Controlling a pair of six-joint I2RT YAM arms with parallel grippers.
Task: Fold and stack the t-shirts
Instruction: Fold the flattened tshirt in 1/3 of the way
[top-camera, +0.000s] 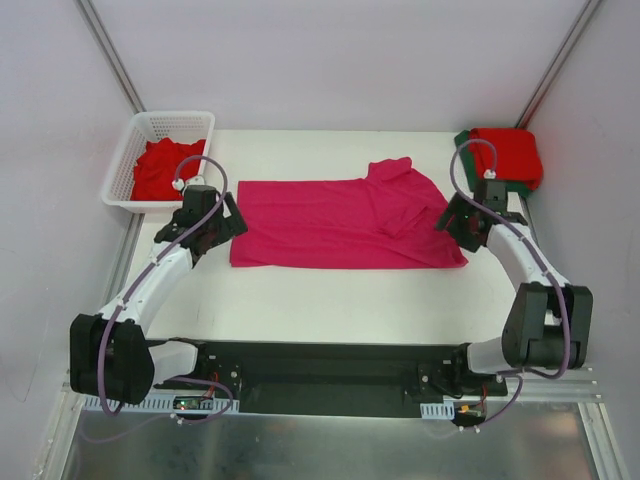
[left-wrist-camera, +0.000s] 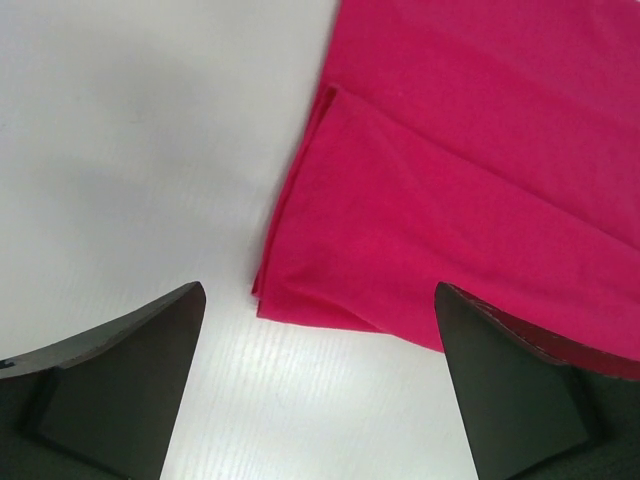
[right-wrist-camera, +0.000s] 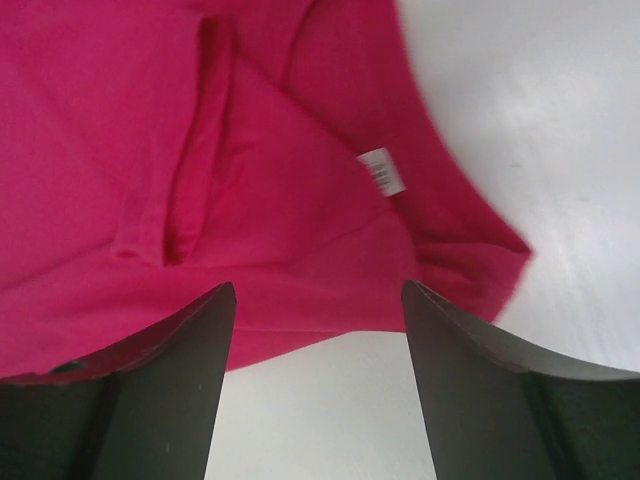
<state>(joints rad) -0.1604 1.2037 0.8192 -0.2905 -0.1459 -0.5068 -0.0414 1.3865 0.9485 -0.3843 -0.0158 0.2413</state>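
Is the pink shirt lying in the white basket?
No, the pink shirt lies spread on the table, while the basket holds a red shirt.

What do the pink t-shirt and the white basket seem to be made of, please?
The pink t-shirt looks like soft matte cloth: it lies in limp folds. The white basket looks like rigid plastic, judging by its moulded lattice walls.

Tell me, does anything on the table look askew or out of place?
Yes: on the folded pink t-shirt, a flap near its right end juts past the far edge, leaving the outline uneven.
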